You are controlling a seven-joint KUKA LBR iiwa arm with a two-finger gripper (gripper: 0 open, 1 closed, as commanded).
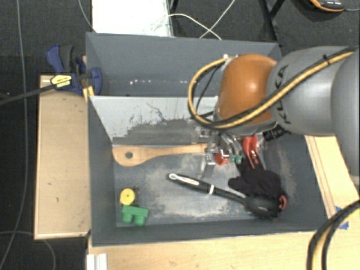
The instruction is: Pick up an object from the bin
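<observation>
My gripper (216, 152) hangs low in the middle of the bin, under the arm's orange cover, over the right end of a wooden spoon (152, 152) that lies flat and reaches left along the back wall. Just below the gripper lies a black utensil with a black handle (209, 188), pointing from upper left to lower right. A red tool (250, 150) sits close on the right, partly hidden by the arm. A small red piece (223, 158) shows right at the gripper; whether it is held I cannot tell.
A black bundle (260, 187) lies at the lower right, on the utensil's head. In the front left corner sit a yellow disc (127, 196) and a green block (135, 214). The arm covers the bin's back right part.
</observation>
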